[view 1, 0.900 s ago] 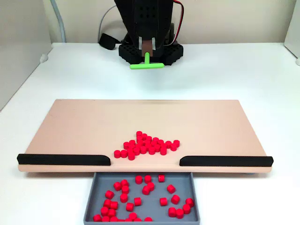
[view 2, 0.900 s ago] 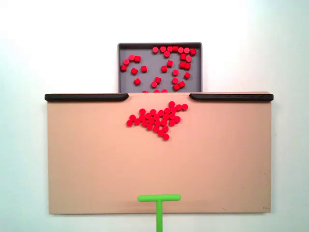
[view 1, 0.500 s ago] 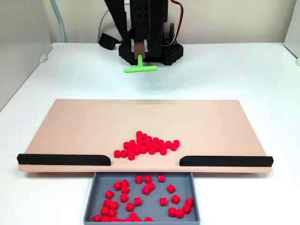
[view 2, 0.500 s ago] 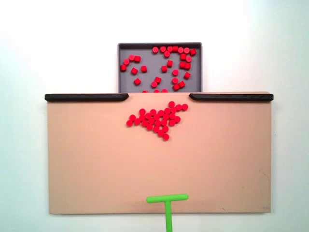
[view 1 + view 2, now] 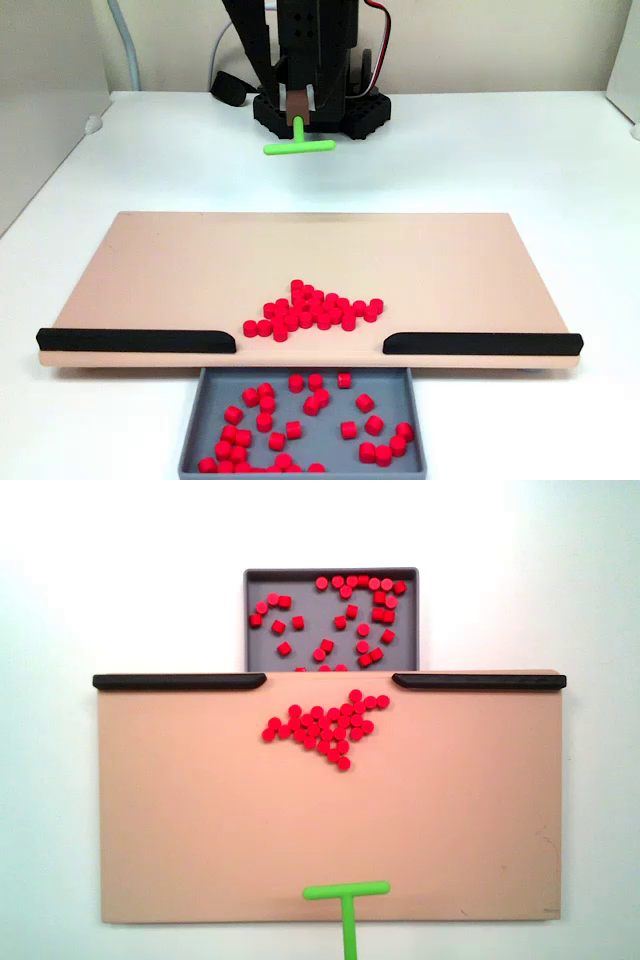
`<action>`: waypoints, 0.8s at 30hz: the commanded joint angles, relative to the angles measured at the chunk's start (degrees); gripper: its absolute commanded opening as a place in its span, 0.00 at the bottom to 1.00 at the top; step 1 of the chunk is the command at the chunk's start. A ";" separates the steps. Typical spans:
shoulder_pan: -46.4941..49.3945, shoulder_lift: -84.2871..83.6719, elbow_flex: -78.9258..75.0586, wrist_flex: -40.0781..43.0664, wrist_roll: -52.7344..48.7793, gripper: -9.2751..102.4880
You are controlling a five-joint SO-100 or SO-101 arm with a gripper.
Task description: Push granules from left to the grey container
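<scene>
A heap of red granules lies on the tan board just before the gap between two black strips; it also shows from above. More granules are scattered in the grey container, which sits beyond that gap. My gripper hangs behind the board's far edge, shut on the stem of a green T-shaped pusher. In the fixed view from above, the pusher's crossbar hovers over the board's far edge, well apart from the heap.
Black strips line the board's edge on both sides of the gap. The arm's black base and a black cable piece stand at the back. A pale wall panel borders the left side.
The pusher and gripper have shifted sideways from a second ago, left in the front view and right in the view from above, then held still. The granules have not moved.
</scene>
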 commanded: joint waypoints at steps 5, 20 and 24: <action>0.09 0.00 -0.70 0.26 -0.26 0.08; -0.18 0.18 -0.70 0.26 0.26 0.08; -0.26 0.18 -0.70 0.26 0.26 0.08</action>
